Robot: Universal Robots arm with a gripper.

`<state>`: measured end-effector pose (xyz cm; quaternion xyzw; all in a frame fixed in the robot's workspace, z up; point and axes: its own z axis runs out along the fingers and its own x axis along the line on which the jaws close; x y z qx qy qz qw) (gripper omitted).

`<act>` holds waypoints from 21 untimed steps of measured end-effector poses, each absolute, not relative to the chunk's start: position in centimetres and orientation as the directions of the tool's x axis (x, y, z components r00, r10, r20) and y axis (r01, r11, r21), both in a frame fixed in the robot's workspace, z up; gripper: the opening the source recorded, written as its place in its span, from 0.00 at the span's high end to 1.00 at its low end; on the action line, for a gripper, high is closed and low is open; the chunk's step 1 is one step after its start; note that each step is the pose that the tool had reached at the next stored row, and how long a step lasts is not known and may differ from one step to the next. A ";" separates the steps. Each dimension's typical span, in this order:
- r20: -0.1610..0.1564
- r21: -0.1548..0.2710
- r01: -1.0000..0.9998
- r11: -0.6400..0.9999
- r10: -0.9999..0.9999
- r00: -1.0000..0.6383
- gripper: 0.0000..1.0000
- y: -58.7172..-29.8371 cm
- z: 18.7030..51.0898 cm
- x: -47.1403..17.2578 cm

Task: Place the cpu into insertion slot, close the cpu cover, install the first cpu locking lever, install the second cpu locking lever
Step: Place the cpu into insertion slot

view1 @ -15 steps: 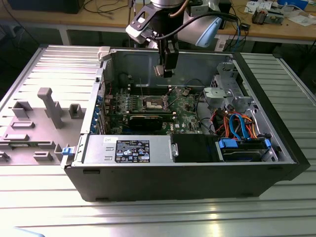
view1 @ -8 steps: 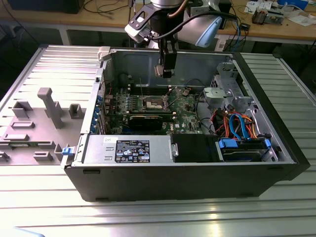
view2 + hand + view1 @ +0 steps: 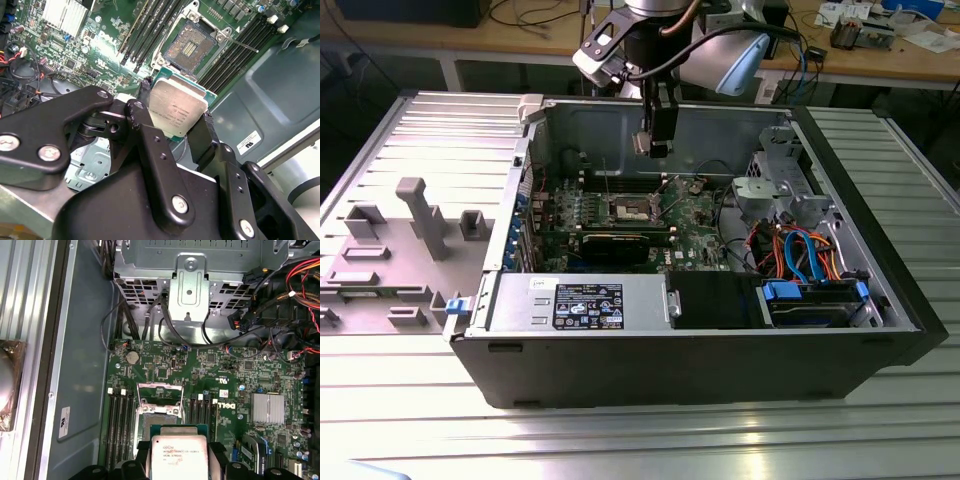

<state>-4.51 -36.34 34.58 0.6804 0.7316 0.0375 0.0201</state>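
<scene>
Silvery cpu (image 3: 177,112) gripped edgewise by end effector (image 3: 176,104) — clear above insertion slot (image 3: 192,47).

Clear air between cpu (image 3: 180,102) in claw (image 3: 176,107) and bare insertion slot (image 3: 191,46), memory slots (image 3: 147,25) flanking both sides

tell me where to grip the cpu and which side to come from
By two opposite thin edges, coming from its metal-top side. The cpu is a flat, thin square, so only the edges offer a pinch, and that leaves the underside free. The gripper holds it this way now, its fingers on either edge.
</scene>
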 end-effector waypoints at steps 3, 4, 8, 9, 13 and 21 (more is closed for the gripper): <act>0.022 0.082 0.995 0.056 0.998 -0.058 0.46 -36.3 34.6 -4.5; 0.022 0.082 0.996 0.046 0.999 -0.048 0.46 -36.3 34.6 -4.5; 0.022 0.082 0.996 0.021 0.999 -0.023 0.46 -36.3 34.5 -4.5; 0.022 0.082 0.996 0.020 1.000 -0.021 0.46 -36.3 34.5 -4.5; 0.022 0.082 0.996 0.019 1.000 -0.021 0.46 -36.3 34.5 -4.5; 0.022 0.082 0.996 0.019 1.000 -0.021 0.46 -36.3 34.2 -4.5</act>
